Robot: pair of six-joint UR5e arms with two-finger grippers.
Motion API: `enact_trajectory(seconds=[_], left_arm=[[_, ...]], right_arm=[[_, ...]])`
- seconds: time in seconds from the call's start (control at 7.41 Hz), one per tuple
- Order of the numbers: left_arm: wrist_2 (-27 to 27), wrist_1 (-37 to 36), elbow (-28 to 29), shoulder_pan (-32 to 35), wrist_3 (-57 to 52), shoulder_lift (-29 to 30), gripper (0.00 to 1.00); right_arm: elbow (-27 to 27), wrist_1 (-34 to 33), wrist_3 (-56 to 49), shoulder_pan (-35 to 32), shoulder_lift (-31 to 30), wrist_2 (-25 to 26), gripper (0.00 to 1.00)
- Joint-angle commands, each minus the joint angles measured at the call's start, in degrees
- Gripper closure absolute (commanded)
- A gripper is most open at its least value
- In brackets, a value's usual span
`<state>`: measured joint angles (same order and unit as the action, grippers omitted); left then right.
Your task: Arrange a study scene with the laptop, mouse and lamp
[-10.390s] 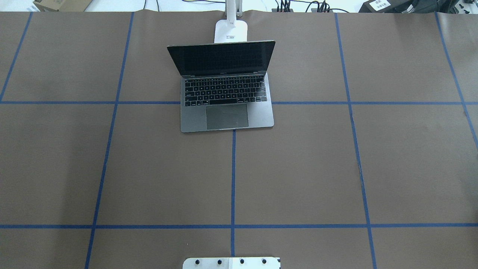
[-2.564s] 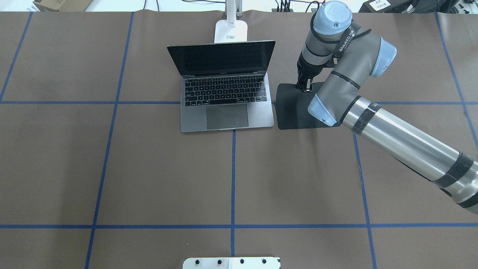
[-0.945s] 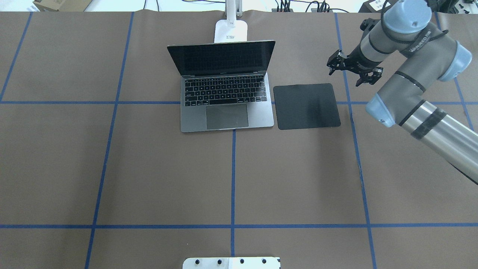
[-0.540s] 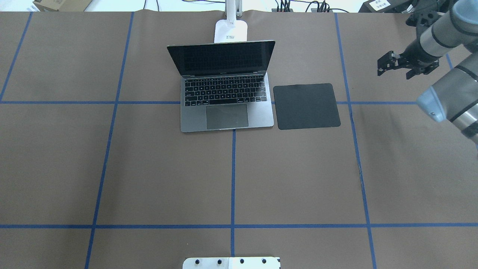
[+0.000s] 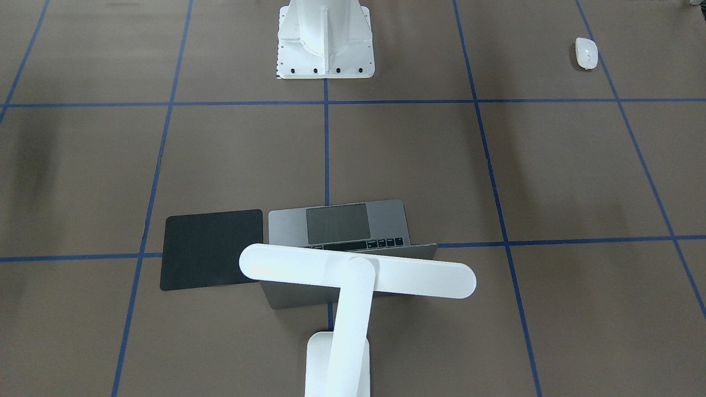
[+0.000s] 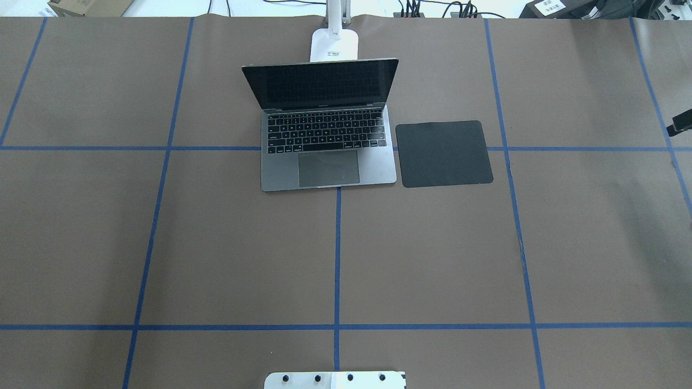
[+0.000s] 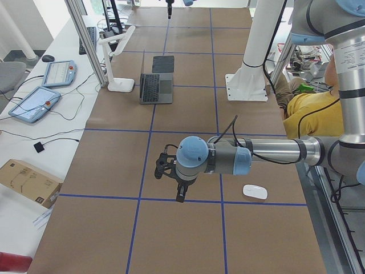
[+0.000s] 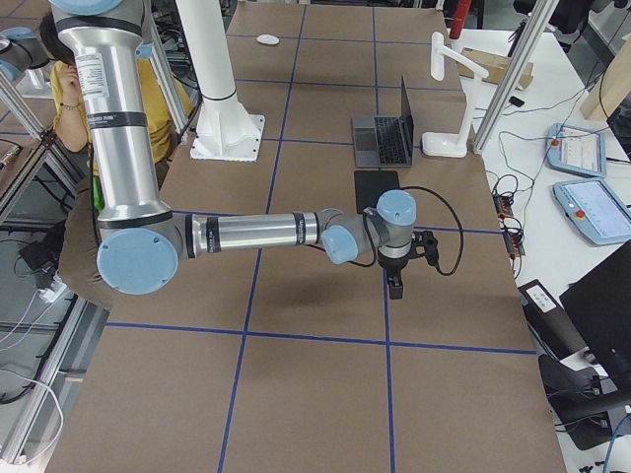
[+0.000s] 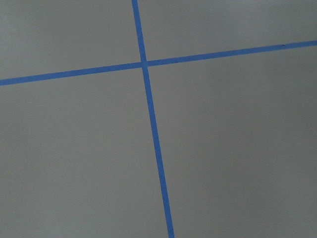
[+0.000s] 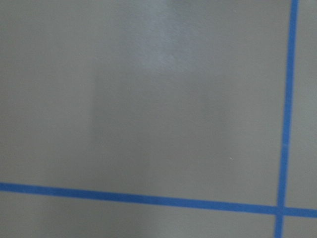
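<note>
The laptop (image 6: 324, 140) stands open at the table's far middle, screen dark. The lamp (image 5: 358, 273) stands behind it, bar head over the lid, base (image 6: 334, 44) at the far edge. The mouse (image 5: 586, 53) lies alone near the robot's left side; it also shows in the exterior left view (image 7: 255, 192). My left gripper (image 7: 180, 197) hangs over bare table, apart from the mouse; it is open. My right gripper (image 8: 397, 288) hangs over bare table beyond the mat; only a sliver shows overhead (image 6: 681, 123), it is open.
A flat black square mat (image 6: 443, 154) lies right of the laptop, close beside it. The white robot pedestal (image 5: 325, 38) stands at the near middle edge. Blue tape lines grid the brown table. A person in yellow (image 7: 311, 114) sits behind the robot.
The right arm laid the black mat beside the laptop, let go, then swung away rightward; now only a sliver of its gripper shows at the overhead view's right edge.
</note>
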<state>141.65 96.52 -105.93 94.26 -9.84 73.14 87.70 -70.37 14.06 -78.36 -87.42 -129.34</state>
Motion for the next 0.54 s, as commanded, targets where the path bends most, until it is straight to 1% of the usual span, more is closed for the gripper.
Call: enact_trajectory(seconds=[0.0,0.13,0.27,0.4], left_arm=[[0.64,4.63,-1.02,-2.58,3.40,-2.29,0.01],[-0.05,11.60,-1.55,-4.68,6.73,-7.34,0.00],[-0.23,16.46,-1.99,-7.13,11.81,-10.79,0.00],[-0.32,19.90,-2.69,-12.03,17.34,-13.35,0.00]], right_arm=[[0.90,0.06,-3.77,-2.15,-3.55,-0.92,0.00],[0.90,0.15,-3.77,-2.06,-4.07,-0.83,0.00],[0.81,0.15,-3.77,-2.06,-4.16,-0.83,0.00],[0.72,0.24,-3.77,-2.06,-4.25,-0.65,0.00]])
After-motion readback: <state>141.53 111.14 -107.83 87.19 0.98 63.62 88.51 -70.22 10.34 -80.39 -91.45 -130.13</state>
